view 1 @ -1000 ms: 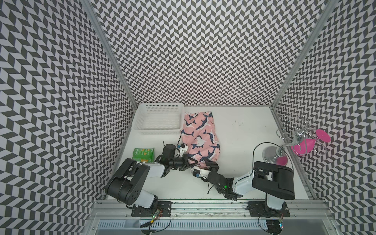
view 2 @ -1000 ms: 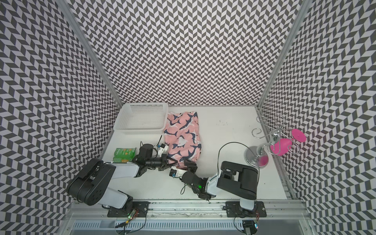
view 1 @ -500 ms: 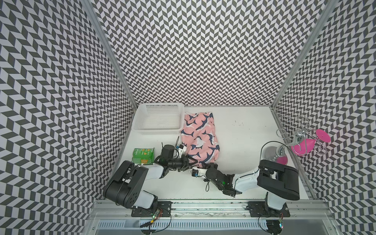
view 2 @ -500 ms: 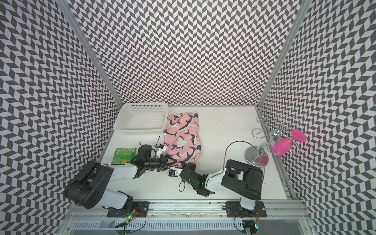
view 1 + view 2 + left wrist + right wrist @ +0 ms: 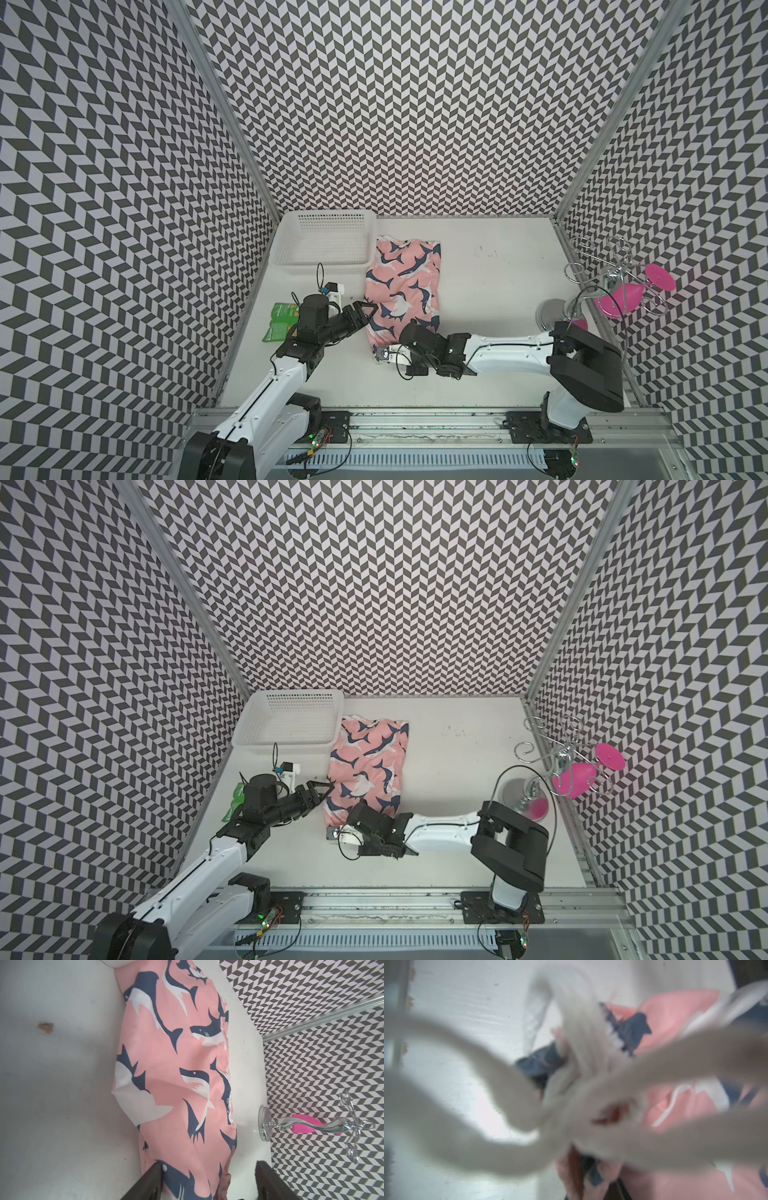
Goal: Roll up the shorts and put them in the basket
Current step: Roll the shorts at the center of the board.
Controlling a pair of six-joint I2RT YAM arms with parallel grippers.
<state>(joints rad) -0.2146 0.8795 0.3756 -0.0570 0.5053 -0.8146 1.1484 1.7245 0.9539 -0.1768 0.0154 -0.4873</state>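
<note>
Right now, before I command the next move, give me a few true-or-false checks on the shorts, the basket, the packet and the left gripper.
1. The shorts lie inside the basket. False: they lie on the table, beside it.
2. The left gripper is open. True.
3. The shorts are fully rolled up. False: most of the cloth lies flat and unrolled.
4. The packet is on the left arm's side of the shorts. True.
5. The left gripper hangs over the basket. False: it is at the side edge of the shorts, toward their near end.
</note>
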